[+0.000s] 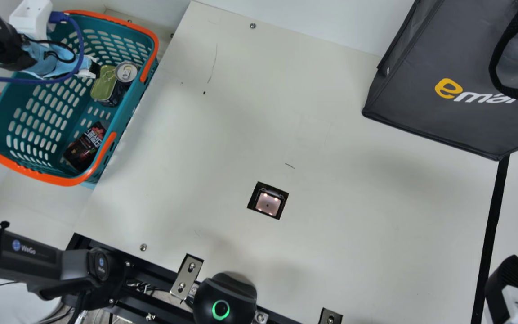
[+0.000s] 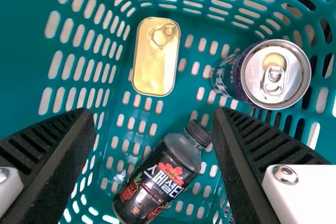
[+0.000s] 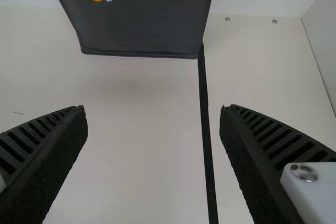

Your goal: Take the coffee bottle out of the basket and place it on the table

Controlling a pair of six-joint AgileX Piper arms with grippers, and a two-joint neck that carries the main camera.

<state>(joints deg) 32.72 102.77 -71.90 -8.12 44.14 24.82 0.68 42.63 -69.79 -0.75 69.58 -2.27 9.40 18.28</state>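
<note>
teal basket below, left gripper, spread and empty, should line up across the coffee bottle before dipping; outside the basket, right gripper gapes empty.

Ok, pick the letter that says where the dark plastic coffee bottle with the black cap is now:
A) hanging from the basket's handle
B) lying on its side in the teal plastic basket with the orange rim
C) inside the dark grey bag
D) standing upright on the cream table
B: the coffee bottle lies on its side on the slotted floor of the basket.
</note>
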